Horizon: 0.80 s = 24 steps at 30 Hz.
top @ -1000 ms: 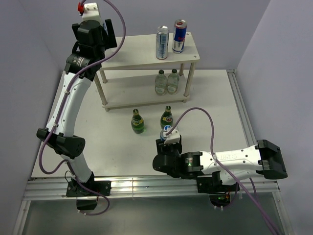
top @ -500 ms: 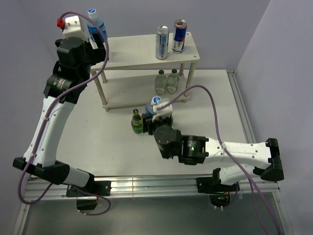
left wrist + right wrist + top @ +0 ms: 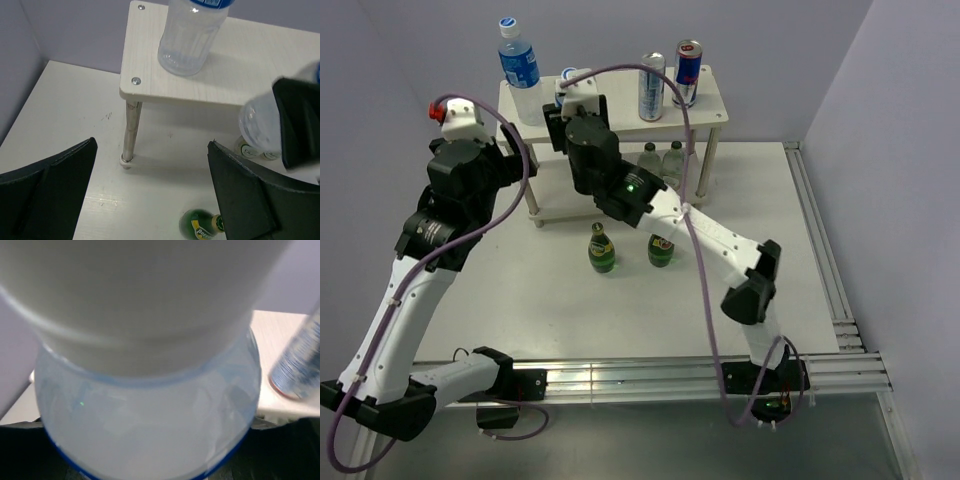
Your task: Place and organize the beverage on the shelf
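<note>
The shelf (image 3: 620,105) stands at the back. One clear plastic bottle with a blue label (image 3: 520,70) stands free on the left end of its top board. My left gripper (image 3: 152,195) is open and empty, drawn back to the left of the shelf's corner leg (image 3: 131,130). My right gripper (image 3: 576,102) is shut on a second plastic bottle (image 3: 150,410), held at the shelf top just right of the first; whether it touches the board I cannot tell. Two cans (image 3: 651,87) (image 3: 687,74) stand on the right end. Two green bottles (image 3: 602,248) (image 3: 660,250) stand on the table.
Two small clear bottles (image 3: 660,165) sit on the lower board under the cans. The right arm stretches from its base across the table's middle, over the right green bottle. A raised rail (image 3: 820,240) runs along the table's right edge. Walls close in behind the shelf.
My left gripper opened, left the first plastic bottle on the shelf top and pulled back to the left. The right arm carried the second plastic bottle from the table up to the shelf.
</note>
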{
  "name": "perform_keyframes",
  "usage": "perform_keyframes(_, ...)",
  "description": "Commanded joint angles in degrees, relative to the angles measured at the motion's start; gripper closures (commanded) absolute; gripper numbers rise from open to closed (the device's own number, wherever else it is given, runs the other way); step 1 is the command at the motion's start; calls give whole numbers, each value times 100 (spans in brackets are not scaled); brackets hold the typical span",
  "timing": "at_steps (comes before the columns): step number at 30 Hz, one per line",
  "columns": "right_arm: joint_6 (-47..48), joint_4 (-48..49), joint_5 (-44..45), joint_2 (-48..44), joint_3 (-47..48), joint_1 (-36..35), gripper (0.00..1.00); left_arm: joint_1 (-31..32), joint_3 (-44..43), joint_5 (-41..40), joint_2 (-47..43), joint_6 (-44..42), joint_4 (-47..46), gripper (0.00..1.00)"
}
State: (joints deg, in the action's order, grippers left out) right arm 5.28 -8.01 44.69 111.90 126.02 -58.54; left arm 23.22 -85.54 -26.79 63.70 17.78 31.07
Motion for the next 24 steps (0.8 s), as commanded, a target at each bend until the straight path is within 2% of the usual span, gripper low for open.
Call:
perform_keyframes(1,245,106,-434,288,1327,343,100,24,352,42,-288,-143,-338,1)
perform_keyframes(8,395,757,-645,613,1724,581,100,24,924,-82,-525,-293,-636,1)
perform_keyframes(17,193,660,-1067,869,2032,792,100,7,1197,33,-578,-284,-795,1)
perform_keyframes(24,-71,485,-1216,983,2015,941,96,-90,1276,147,-657,-240,-822,1)
